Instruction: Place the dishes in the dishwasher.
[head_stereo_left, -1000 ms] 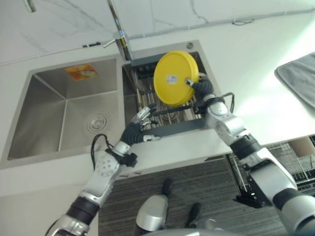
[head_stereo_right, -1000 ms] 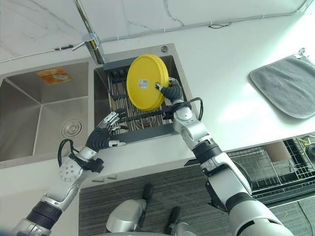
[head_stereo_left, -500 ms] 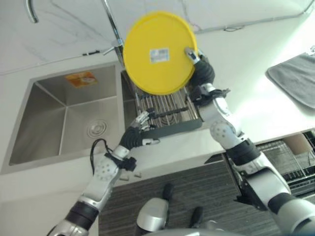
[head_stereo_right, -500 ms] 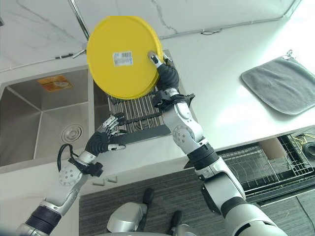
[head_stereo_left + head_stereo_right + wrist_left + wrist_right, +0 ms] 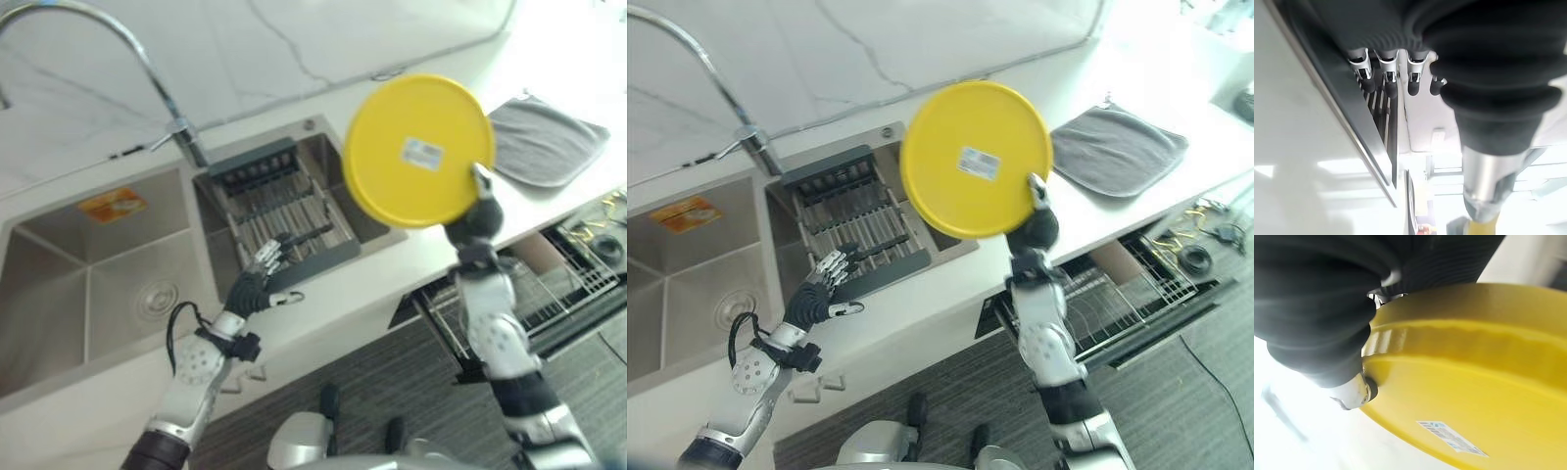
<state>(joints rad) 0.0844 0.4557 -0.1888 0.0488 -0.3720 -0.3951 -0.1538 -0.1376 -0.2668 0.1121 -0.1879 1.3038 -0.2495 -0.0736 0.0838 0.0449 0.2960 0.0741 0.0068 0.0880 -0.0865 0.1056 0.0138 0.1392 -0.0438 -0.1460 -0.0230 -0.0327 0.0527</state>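
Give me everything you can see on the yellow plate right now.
The yellow plate is round, a smooth solid yellow that looks like plastic, with a raised ring near its rim and a small white printed label on the underside, which faces the head camera. It looks whole and clean. It is held up in the air, tilted, above the counter's edge between the sink rack and the grey mat. The right hand pinches its lower right edge, thumb on the underside. Nothing else touches it.

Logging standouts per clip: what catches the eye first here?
A round yellow plate, held high above the white counter in the right hand, its stickered underside facing the camera. Below it, the left hand rests open at the dark dish rack in the steel sink.
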